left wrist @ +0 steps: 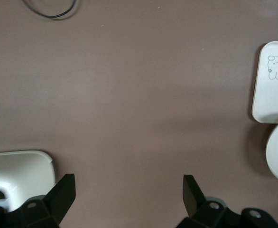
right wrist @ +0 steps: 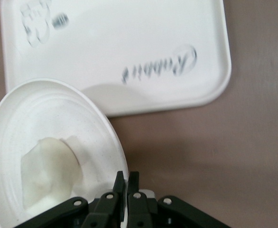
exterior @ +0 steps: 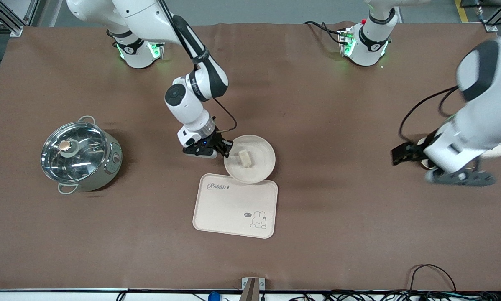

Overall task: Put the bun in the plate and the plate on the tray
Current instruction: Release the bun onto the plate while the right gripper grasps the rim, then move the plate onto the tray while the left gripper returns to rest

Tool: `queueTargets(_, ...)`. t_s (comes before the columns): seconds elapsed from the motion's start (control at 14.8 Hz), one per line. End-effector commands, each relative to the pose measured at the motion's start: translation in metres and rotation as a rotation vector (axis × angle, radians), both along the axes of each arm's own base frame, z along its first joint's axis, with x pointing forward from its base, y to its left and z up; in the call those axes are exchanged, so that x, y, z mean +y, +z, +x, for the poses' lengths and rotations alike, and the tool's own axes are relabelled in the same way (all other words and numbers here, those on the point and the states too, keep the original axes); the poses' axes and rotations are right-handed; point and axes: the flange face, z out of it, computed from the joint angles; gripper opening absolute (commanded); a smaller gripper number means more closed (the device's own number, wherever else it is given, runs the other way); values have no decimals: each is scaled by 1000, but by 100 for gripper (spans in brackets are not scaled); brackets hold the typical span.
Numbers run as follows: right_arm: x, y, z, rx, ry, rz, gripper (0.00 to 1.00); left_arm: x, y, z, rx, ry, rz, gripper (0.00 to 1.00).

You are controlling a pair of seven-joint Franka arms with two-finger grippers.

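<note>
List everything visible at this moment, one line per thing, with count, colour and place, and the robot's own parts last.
bun: one, pale cream, lying in the plate.
plate: one, cream-white, its nearer edge overlapping the tray's edge that faces the robots.
tray: one, cream with rabbit drawing, mid-table, nearer the front camera than the plate.
pot: one, metal with glass lid, toward the right arm's end of the table.
toaster: one, cream, under the left arm, mostly hidden.
tablecloth: one, brown, covering the table.
right claw: one, black, shut on the plate's rim.
left claw: one, black, open, moving over bare cloth beside the toaster.
</note>
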Motion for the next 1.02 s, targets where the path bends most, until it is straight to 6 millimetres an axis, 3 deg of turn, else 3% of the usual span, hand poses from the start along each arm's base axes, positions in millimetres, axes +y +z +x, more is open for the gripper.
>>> queueTargets(0.0,-5,3,37,-9,-38,35,0,18,52,-41,10,10,34,100)
queueTargets(0.14,-3,-9,64,-27,-56,41,0,33,65,-53,25,-24,32,100)
queueTargets(0.27,-11,-11,88,-27,-75,50,0,29,74,-60,19,-27,34,100)
queueTargets(0.47,-35,-12,120,-6,-102,59,0,-2,78,-93,18,-44,59,100)
queueTargets(0.61,-47,-18,134,-20,-100,53,0,-7,72,-110,-4,-25,65,100)
queueTargets(0.74,-58,-21,141,-31,-85,44,0,7,68,-119,-25,-4,54,100)
queueTargets(0.95,-52,-34,136,-16,-76,35,0,8,70,-110,-29,-2,51,100)
